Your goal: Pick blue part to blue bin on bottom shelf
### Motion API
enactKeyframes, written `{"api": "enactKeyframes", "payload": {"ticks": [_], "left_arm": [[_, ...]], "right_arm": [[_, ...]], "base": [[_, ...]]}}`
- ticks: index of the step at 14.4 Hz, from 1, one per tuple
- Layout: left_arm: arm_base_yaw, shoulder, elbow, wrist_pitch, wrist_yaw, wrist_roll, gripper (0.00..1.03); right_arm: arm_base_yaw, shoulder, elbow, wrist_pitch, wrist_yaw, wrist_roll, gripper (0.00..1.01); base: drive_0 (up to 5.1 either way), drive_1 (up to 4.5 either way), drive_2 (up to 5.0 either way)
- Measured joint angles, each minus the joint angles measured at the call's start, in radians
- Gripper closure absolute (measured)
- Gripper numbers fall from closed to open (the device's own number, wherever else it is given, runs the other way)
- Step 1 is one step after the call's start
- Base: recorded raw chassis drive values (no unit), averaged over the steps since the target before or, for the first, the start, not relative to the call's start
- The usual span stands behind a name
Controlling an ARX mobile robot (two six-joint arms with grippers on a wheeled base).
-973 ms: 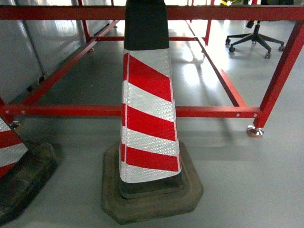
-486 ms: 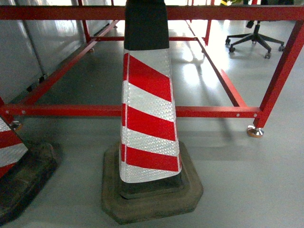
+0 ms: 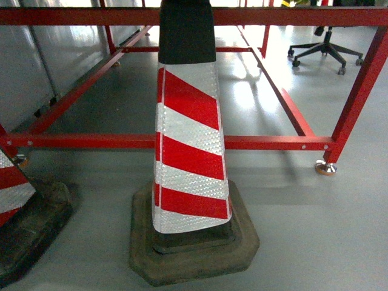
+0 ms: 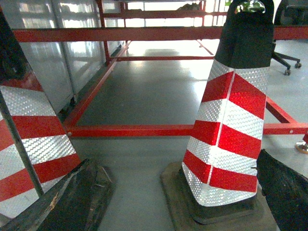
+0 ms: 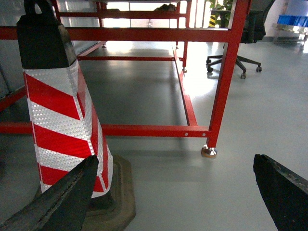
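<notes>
**Ana:** Starting at the left edge of the head view, what do you get?

**Ben:** Grey wall panels (image 3: 24, 66), and below them part of a red-and-white striped traffic cone on a black rubber base (image 3: 15, 200), cut off by the frame edge.

**Ana:** And the middle?

**Ben:** A second striped traffic cone with a black cap (image 3: 191, 151), upright on its own dark base on the grey floor (image 3: 303, 230). Just behind it runs a red-painted steel tube frame (image 3: 91, 141). The frame's right post ends in a round metal foot (image 3: 325, 168). A black swivel office chair (image 3: 327, 48) stands well beyond, upper right.

**Ana:** The left gripper (image 4: 175, 161)?

**Ben:** Its two dark fingers (image 4: 72, 202) sit in the bottom corners of the left wrist view, spread wide, with nothing between them. The capped cone stands ahead of them.

**Ana:** And the right gripper (image 5: 175, 160)?

**Ben:** It is also splayed apart and grasping nothing, with only floor ahead between the fingers.

**Ana:** Where is the blue part?

**Ben:** No view shows it clearly. A small blue shape (image 5: 293, 19) sits far off in the right wrist view's top corner, too small to identify.
</notes>
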Motion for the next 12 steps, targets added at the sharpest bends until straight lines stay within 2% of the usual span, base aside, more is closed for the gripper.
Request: {"api": "enactKeyframes", "payload": {"ticks": [12], "left_arm": [[0.000,0.000,0.000,-0.001,0.001,0.000,0.05]], "right_arm": [[0.000,0.000,0.000,0.000,0.001,0.001,0.03]], "base": [[0.0,0.00,0.0]]}}
